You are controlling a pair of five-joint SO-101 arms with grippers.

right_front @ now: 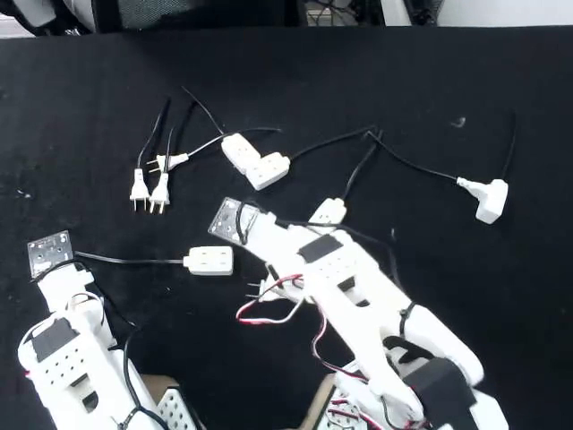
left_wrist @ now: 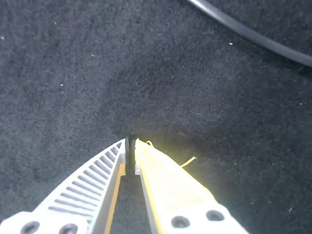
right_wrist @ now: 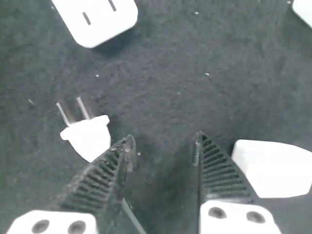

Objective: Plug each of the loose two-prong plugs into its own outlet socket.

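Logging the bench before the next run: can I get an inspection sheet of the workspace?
Surface: black cloth, flat.
Job's things: three two-prong plugs loose together; another plug beside the right gripper; white outlet sockets scattered.
Clutter: one small pale speck.
Grippers: left gripper shut, empty; right gripper open, empty.
Cables: black cords trail from plugs and sockets; red and white wires on the right arm.
Surroundings: dark furniture past the far edge.

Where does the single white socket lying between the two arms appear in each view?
High view: the socket lies between the arms, cable running toward the left arm.
Right wrist view: the socket sits beyond the right end effector, slots showing.
Left wrist view: a black cable, probably this socket's.
Shared landmark: the second socket, beside the right arm.
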